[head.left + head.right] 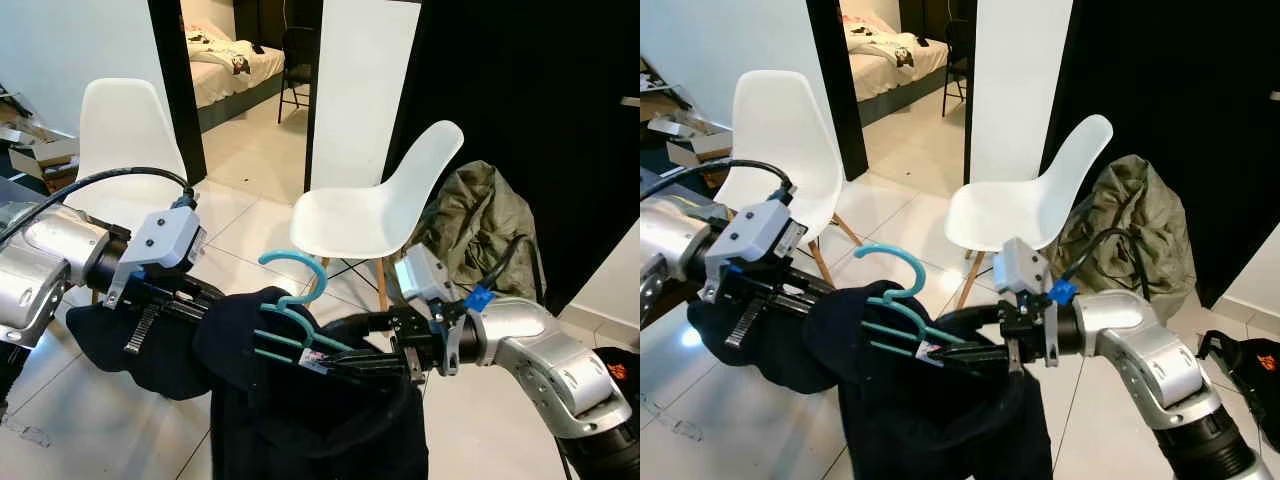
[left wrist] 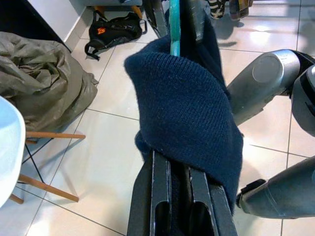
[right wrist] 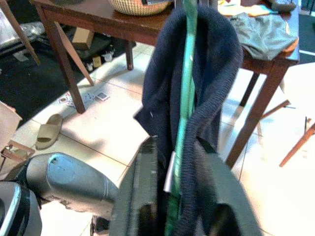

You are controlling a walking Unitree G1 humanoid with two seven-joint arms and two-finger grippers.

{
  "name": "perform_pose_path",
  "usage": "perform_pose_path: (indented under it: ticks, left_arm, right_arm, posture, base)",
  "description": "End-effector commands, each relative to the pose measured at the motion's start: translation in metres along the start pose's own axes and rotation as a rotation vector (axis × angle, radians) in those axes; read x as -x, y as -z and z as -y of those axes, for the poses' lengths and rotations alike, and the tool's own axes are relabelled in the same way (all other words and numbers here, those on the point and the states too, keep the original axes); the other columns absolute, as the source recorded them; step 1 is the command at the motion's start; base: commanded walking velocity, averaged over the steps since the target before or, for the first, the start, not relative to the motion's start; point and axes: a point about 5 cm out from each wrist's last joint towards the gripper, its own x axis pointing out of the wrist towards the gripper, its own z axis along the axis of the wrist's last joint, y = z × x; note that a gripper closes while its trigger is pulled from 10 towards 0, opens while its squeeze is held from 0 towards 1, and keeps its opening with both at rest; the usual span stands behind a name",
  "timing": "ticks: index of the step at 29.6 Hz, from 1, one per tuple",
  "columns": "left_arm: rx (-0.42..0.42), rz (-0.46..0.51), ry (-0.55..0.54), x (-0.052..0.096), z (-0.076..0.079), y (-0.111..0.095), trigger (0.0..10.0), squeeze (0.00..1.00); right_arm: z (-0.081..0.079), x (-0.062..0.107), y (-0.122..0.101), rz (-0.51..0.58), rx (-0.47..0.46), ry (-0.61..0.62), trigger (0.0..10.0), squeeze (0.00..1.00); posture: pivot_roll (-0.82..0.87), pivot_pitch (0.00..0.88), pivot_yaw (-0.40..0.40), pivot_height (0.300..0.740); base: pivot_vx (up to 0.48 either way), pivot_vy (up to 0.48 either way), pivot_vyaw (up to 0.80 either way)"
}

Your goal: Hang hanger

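A teal plastic hanger [image 1: 292, 300] is held between my two arms with its hook up. A dark navy knitted garment [image 1: 300, 410] is draped over it and hangs down below. My right gripper [image 1: 345, 362] is shut on the hanger's right side, with the knit bunched around the teal bar [image 3: 184, 105]. My left gripper [image 1: 195, 305] is shut on a fold of the navy garment [image 2: 189, 110] at the hanger's left end, where the teal bar [image 2: 174, 27] pokes out beyond the cloth.
Two white shell chairs [image 1: 375, 205] [image 1: 125, 135] stand on the pale tile floor ahead. An olive bag [image 1: 485, 225] slumps against the black wall at right. A doorway behind opens onto a bedroom [image 1: 235, 60]. A wooden table [image 3: 147, 24] stands to my left.
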Motion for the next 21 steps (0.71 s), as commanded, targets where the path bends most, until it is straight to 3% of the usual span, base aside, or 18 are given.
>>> perform_pose_path:
  ticks: [1,12,17,18,21]
  left_arm:
    - [-0.041,0.022,-0.043,0.006,-0.007,-0.008,10.0,0.00]
    - [-0.077,0.048,-0.121,0.009,-0.012,-0.012,10.0,0.00]
    - [-0.084,0.101,-0.194,0.003,-0.020,-0.014,10.0,0.00]
    - [-0.084,0.108,-0.193,0.000,-0.020,-0.014,10.0,1.00]
    - [-0.100,0.138,-0.225,-0.004,-0.024,-0.016,10.0,1.00]
  right_arm:
    - [-0.003,-0.001,0.002,-0.027,-0.004,-0.015,0.0,0.00]
    - [0.001,-0.001,0.005,-0.036,-0.005,0.035,0.0,0.00]
    - [0.011,0.000,0.006,-0.033,-0.002,0.114,0.0,0.00]
    - [0.014,0.001,0.007,-0.033,-0.002,0.137,0.0,0.00]
    - [0.022,0.003,0.009,-0.036,0.001,0.209,0.0,0.00]
  posture:
    - [0.00,0.000,-0.031,0.740]
    - [0.00,0.000,-0.031,0.740]
    - [0.00,0.000,-0.039,0.740]
    - [0.00,0.000,-0.040,0.740]
    - [0.00,0.000,-0.038,0.740]
  base:
    - [0.000,0.000,0.00]
    - [0.000,0.000,0.00]
    - [0.000,0.000,0.00]
    - [0.000,0.000,0.00]
    - [0.000,0.000,0.00]
